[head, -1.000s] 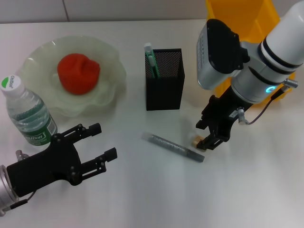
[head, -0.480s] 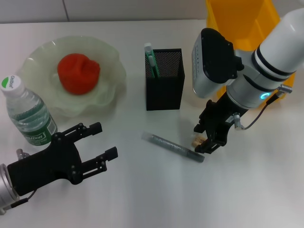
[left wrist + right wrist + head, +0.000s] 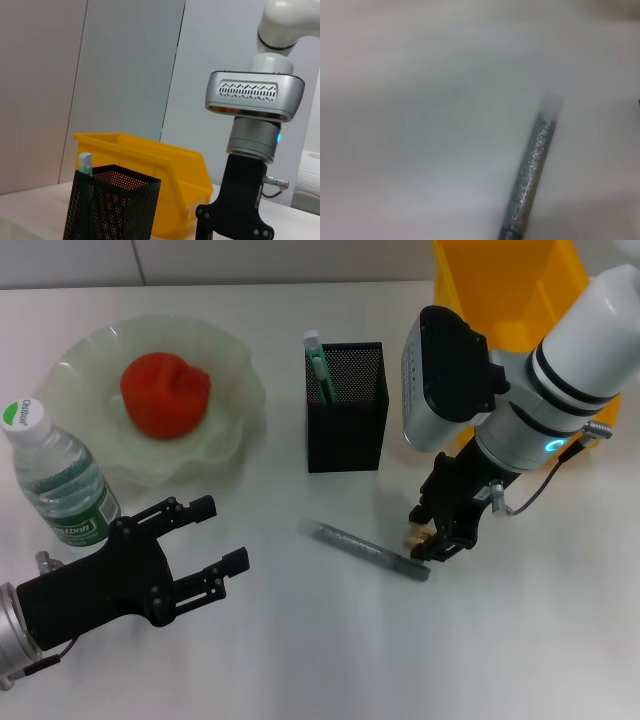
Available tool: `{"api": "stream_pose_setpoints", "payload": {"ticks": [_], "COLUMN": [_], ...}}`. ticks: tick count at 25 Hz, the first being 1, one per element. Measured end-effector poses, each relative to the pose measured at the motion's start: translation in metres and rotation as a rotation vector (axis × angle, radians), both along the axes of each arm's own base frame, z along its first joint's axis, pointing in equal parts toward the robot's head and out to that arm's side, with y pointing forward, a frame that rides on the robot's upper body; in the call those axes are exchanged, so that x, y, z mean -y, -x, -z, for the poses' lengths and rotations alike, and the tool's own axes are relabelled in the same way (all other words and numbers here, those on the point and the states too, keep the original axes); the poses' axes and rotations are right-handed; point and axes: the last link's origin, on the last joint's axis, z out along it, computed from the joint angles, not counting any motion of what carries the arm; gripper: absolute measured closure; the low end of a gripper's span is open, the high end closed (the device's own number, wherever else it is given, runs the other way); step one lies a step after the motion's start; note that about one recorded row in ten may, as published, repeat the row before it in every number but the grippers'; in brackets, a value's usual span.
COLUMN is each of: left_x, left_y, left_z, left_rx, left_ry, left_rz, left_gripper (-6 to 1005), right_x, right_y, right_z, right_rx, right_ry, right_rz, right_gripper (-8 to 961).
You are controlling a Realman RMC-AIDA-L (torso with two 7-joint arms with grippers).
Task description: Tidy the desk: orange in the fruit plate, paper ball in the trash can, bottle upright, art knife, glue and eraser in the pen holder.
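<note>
White desk (image 3: 300, 660) fills the head view, and at its left edge a water bottle (image 3: 55, 475) already stands upright, just beside the pale green fruit plate (image 3: 235, 370) that holds the orange (image 3: 165, 393). In front of the bottle the left gripper (image 3: 200, 545) hovers idle over the desk with its black fingers spread apart and nothing between them. Toward the middle stands the black mesh pen holder (image 3: 347, 420) with a green-and-white art knife (image 3: 318, 368) already in it. Near its front, a glittery grey glue stick (image 3: 365, 549) lies flat and slanted on the desk. At that stick's right end the right gripper (image 3: 432, 540) is down at desk level around a small tan eraser (image 3: 412, 536); whether the jaws have closed on it I cannot tell. Behind the right arm sits a yellow bin (image 3: 505, 285), presumably the trash can. The step in hand looks like the eraser pick: the pinch should be squared on the little block, kept clear of the glue stick touching or nearly touching it, then lifted straight before swinging over the holder's open top.
</note>
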Motion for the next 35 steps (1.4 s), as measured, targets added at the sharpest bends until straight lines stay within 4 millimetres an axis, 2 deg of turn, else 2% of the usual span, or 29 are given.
{"api": "stream_pose_setpoints", "payload": {"ticks": [11, 17, 19, 20, 25, 26, 27, 31, 32, 35], "left_x": [-0.001, -0.001, -0.001, -0.001, 0.0, 0.0, 0.0, 0.0, 0.001, 0.001], "left_y": [0.0, 0.0, 0.0, 0.0, -0.001, -0.001, -0.001, -0.001, 0.0, 0.0], "left_z": [0.0, 0.0, 0.0, 0.0, 0.0, 0.0, 0.0, 0.0, 0.0, -0.001], "left_rx": [0.0, 0.0, 0.0, 0.001, 0.003, 0.003, 0.003, 0.001, 0.001, 0.0], "left_ry": [0.0, -0.002, -0.002, -0.001, 0.0, 0.0, 0.0, -0.003, -0.005, -0.007], "left_rz": [0.002, 0.001, 0.001, 0.001, 0.004, 0.004, 0.006, 0.008, 0.005, 0.003], "left_gripper": [248, 248, 248, 248, 249, 249, 249, 249, 249, 249], "right_x": [0.0, 0.0, 0.0, -0.002, -0.006, -0.006, -0.011, -0.02, -0.028, -0.036], "right_y": [0.001, 0.014, 0.018, 0.026, 0.049, 0.049, 0.055, 0.062, 0.065, 0.067], "right_z": [0.0, -0.011, -0.015, -0.026, -0.055, -0.055, -0.065, -0.077, -0.081, -0.082], "right_rx": [-0.001, -0.064, -0.082, -0.134, -0.308, -0.308, -0.36, -0.422, -0.457, -0.481], "right_ry": [-0.007, -0.014, -0.013, -0.021, -0.038, -0.038, -0.065, -0.135, -0.194, -0.249], "right_rz": [0.0, 0.012, 0.02, 0.04, 0.082, 0.082, 0.091, 0.112, 0.135, 0.152], "right_gripper": [573, 712, 712, 713, 699, 696, 692, 678, 675, 665]}}
